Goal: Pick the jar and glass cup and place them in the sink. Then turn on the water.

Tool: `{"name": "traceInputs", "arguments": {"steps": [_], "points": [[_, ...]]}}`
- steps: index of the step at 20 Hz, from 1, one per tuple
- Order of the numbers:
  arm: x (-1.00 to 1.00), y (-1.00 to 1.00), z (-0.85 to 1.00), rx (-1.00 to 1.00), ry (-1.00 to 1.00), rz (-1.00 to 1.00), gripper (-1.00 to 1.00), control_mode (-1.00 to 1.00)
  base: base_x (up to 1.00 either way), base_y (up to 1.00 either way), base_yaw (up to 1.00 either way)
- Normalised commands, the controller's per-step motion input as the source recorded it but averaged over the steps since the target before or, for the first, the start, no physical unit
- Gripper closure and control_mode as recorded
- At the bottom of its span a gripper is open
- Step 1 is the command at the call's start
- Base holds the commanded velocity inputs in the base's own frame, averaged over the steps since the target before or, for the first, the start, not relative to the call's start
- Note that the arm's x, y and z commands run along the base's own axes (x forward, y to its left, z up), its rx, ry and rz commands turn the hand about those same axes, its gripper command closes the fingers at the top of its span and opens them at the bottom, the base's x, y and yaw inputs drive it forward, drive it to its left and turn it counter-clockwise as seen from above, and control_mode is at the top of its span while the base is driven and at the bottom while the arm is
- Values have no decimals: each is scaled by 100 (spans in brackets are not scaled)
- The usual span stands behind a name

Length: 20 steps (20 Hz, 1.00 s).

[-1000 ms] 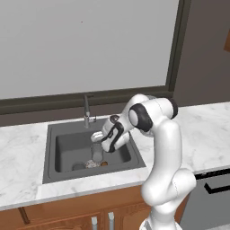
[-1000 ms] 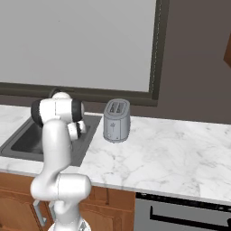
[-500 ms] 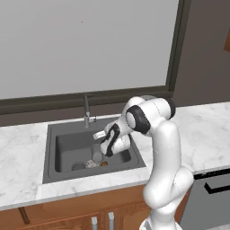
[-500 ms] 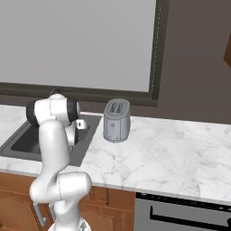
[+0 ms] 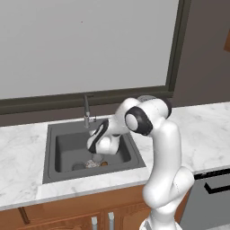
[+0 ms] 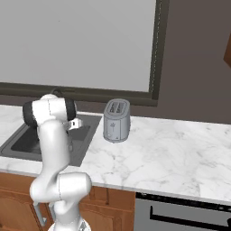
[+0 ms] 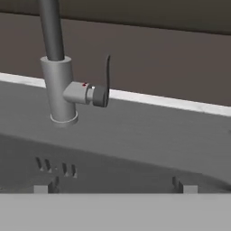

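Sink (image 5: 63,148) mid-frame, jar (image 5: 93,163) and glass cup (image 5: 97,157) inside; gripper (image 5: 91,146) above them faces the faucet (image 7: 58,67), finger spread unclear.

A white robot arm with dark joints (image 6: 50,135) rises at the lower left, its shoulder bent over the dark grey recessed sink (image 6: 27,142) set in a white marble counter (image 6: 158,158). A grey two-slot toaster (image 6: 116,120) stands upright on the counter just right of the sink, below a large dark-framed window (image 6: 81,45).
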Motion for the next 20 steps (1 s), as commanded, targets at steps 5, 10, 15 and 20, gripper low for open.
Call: {"name": "traceInputs", "arguments": {"steps": [5,10,15,20], "points": [[0,-3,13,3,-16,-2,-100,-100,0,0,0],[0,-2,2,0,-13,0,-100,-100,0,0,0],[0,-11,0,0,-16,0,-100,-100,0,0,0],[0,-5,-7,0,-17,0,-100,-100,0,0,0]]}}
